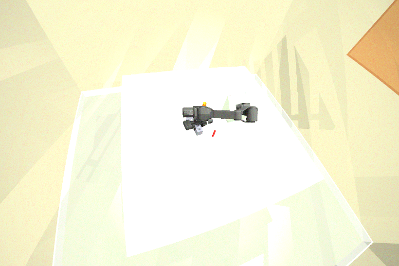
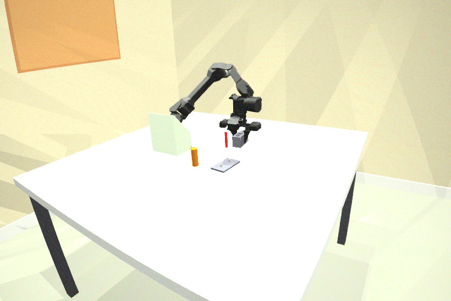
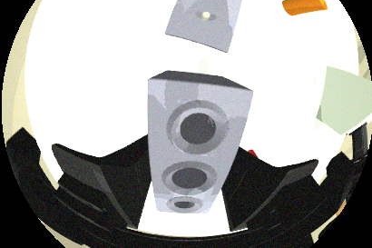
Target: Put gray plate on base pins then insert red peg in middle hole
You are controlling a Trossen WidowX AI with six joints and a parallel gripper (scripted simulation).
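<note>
My gripper (image 1: 198, 124) (image 2: 239, 137) (image 3: 192, 156) is shut on the gray plate (image 1: 199, 132) (image 2: 237, 141) (image 3: 159, 150), a thick block with three holes in its top. The fingers press its two long sides, and the plate hangs a little above the table. The flat gray base (image 1: 189, 119) (image 2: 227, 165) (image 3: 218, 36) lies on the table, beyond the plate in the wrist view, with two short pale pins standing up. The red peg (image 1: 213, 133) (image 2: 225, 139) (image 3: 252, 153) stands upright beside the plate; in the wrist view a finger hides most of it.
An orange cylinder (image 1: 204, 104) (image 2: 194, 157) (image 3: 304, 3) stands near the base. A pale green block (image 2: 164, 135) (image 3: 345, 100) with a sloping side stands by the arm's foot. The white table's edge (image 2: 116, 253) shows at the front in the exterior view.
</note>
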